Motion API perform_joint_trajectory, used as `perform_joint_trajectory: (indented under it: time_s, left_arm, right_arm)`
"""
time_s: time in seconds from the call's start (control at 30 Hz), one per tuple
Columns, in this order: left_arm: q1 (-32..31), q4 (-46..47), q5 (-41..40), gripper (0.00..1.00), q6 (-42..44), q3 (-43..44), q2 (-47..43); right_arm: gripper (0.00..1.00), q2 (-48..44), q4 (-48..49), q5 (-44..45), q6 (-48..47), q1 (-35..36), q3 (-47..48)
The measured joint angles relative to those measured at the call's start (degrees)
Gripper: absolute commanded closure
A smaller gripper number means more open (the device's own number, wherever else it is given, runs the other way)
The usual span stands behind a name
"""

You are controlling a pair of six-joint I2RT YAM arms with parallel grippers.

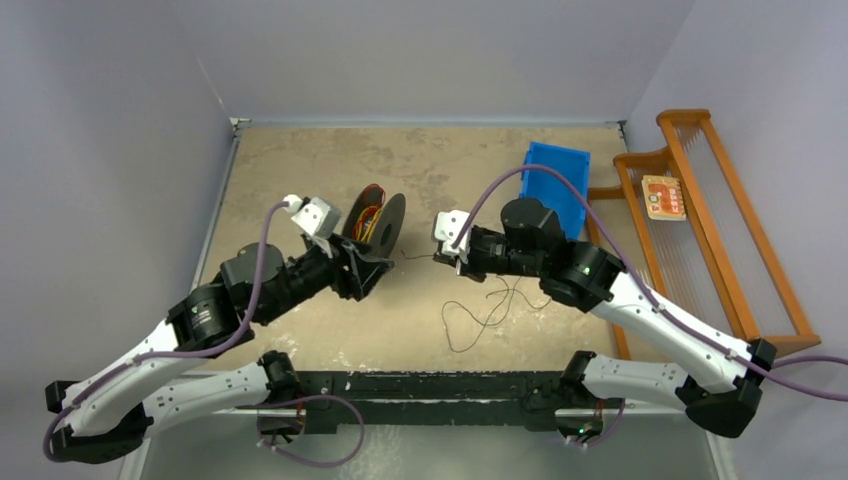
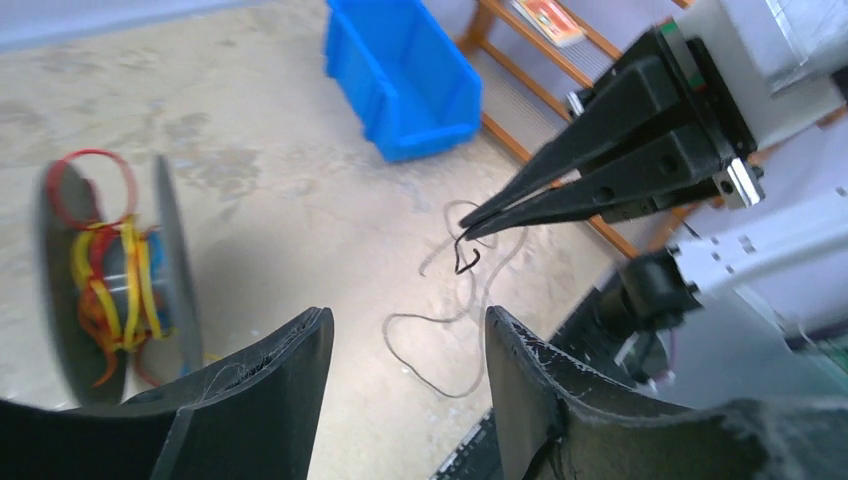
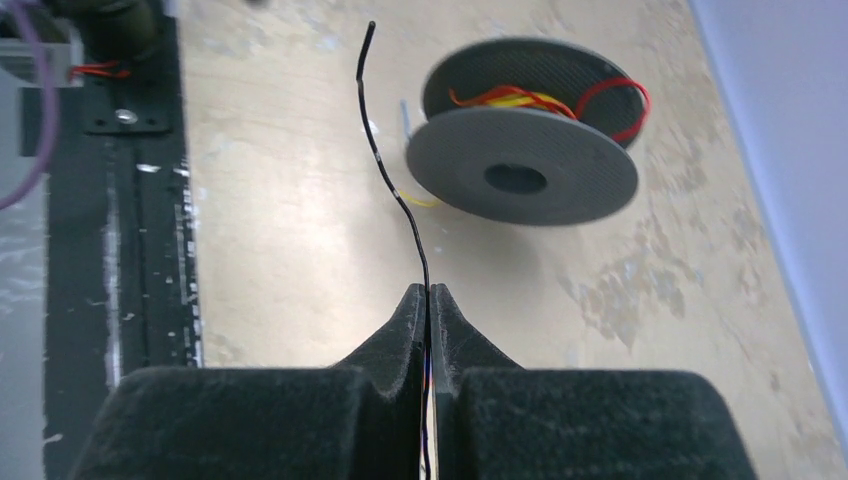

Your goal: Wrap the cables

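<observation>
One thin black hair-like cable (image 3: 420, 255) is pinched in the right pincer (image 3: 428, 298), likely to lead it left to the black round spool (image 3: 525, 150), near the wide, empty left pincer (image 2: 407, 318).

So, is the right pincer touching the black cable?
Touching. The right wrist view shows the black cable clamped inside the shut right pincer, with no gap, its free end sticking out ahead.

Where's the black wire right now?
The black wire is pinched in the shut right gripper, mid-table in the top view, its free end reaching left toward the spool. Its slack loops on the tabletop toward the near edge.
</observation>
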Motion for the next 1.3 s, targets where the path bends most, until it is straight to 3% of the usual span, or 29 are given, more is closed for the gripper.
perform_joint_trajectory:
  time_s: [0.37, 0.6, 0.87, 1.0, 1.3]
  left_arm:
    - [0.0, -6.51, -21.94, 0.41, -0.33, 0.13, -1.49]
    - [0.0, -11.17, -30.97, 0.43, -0.44, 0.28, 5.44]
    - [0.24, -12.96, -37.99, 0.43, 0.09, 0.24, 13.75]
    - [4.61, -12.22, -37.44, 0.45, 1.84, 0.17, 16.02]
    - [20.55, -7.58, -24.92, 0.44, 5.64, -0.72, 18.93]
  right_arm:
    - [1.0, 5.31, -0.63, 18.62, 0.66, 0.0, 0.0]
    - [1.0, 9.29, -0.44, 30.75, -0.35, -0.02, 0.31]
    - [1.0, 9.94, 3.04, 35.89, -3.23, -0.11, 0.15]
    - [1.0, 9.94, 5.25, 37.05, -5.09, -0.55, -0.5]
    - [1.0, 10.54, 11.8, 37.11, -14.91, -2.54, -1.77]
